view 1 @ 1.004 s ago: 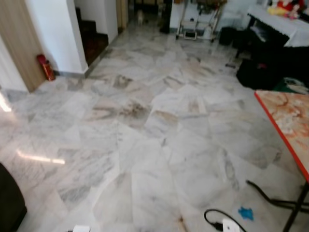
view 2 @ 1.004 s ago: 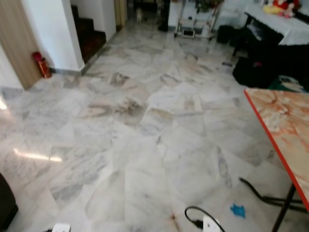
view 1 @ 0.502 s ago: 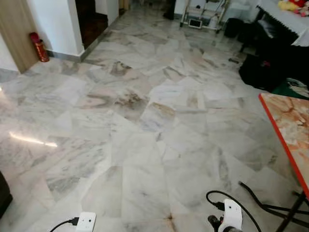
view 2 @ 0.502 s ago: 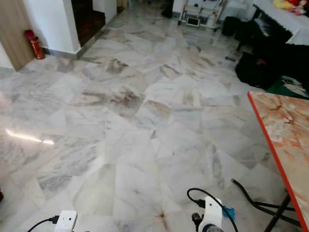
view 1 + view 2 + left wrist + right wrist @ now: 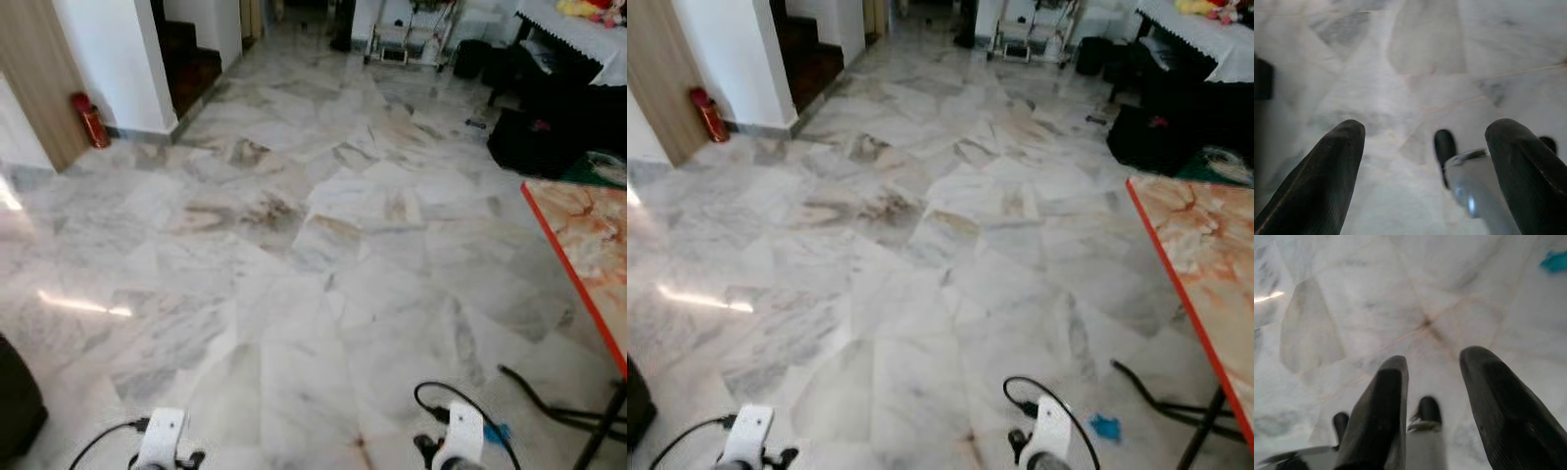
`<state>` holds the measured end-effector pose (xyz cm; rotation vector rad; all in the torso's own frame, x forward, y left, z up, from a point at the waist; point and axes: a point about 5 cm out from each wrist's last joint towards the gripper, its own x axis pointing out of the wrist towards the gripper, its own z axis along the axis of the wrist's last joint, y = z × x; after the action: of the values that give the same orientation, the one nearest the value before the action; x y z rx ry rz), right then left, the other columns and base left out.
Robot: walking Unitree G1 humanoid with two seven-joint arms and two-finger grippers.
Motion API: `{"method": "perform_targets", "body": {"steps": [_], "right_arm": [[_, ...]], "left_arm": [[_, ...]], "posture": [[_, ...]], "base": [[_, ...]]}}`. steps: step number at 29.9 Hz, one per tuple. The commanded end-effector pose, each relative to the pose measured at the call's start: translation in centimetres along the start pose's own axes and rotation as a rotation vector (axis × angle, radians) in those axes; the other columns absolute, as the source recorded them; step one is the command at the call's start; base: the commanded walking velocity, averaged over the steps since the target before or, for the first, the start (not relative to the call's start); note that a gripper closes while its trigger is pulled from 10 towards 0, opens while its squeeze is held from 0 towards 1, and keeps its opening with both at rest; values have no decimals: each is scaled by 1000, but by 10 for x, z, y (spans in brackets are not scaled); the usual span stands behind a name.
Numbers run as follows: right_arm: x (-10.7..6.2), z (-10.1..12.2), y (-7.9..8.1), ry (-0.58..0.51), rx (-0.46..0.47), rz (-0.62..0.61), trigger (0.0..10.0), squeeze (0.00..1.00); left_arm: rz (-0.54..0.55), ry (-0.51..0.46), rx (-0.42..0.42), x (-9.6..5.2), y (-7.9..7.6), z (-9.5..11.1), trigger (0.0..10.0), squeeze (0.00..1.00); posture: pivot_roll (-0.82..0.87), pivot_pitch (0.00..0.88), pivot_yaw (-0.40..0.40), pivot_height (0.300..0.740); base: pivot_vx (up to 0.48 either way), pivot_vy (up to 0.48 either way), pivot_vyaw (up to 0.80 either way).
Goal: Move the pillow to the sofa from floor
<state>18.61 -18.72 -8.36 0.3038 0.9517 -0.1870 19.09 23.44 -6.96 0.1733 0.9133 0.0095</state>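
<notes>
Head views: marble floor (image 5: 323, 255), red-edged table (image 5: 1205, 264) at right, red extinguisher (image 5: 91, 119) by the far wall; no pillow is visible.

Left wrist: left gripper (image 5: 1432, 161) above floor, fingers parted, empty.

Right wrist: right gripper (image 5: 1432, 396) likewise parted, near a blue scrap (image 5: 1557, 262).

Fingers: two per gripper, long, black, rounded tips (image 5: 1327, 171).
Wrist housings: white, behind the fingers (image 5: 162, 436).
Cables: black, looped (image 5: 446, 392).

Glossy marble floor (image 5: 323, 245)
</notes>
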Motion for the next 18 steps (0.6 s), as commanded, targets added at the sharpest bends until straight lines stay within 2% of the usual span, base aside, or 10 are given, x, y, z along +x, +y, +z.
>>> {"method": "perform_targets", "body": {"steps": [1, 10, 14, 18], "right_arm": [[0, 0, 0, -7, 23, -8, 10000, 0], [1, -3, 6, 9, 11, 10, 10000, 0], [0, -2, 4, 6, 13, 1, 10000, 0], [-3, -19, 6, -5, 8, 18, 10000, 0]], "left_arm": [[-12, 17, 32, 0, 1, -1, 10000, 0], [-9, -10, 26, 2, 0, 9, 10000, 0], [8, 3, -11, 1, -2, 2, 10000, 0], [9, 26, -30, 0, -5, -5, 10000, 0]], "posture": [[32, 0, 2, 740], [59, 0, -25, 740], [64, 0, -37, 740], [39, 0, -31, 740]], "base": [[0, 0, 0], [0, 0, 0], [0, 0, 0], [0, 0, 0]]}}
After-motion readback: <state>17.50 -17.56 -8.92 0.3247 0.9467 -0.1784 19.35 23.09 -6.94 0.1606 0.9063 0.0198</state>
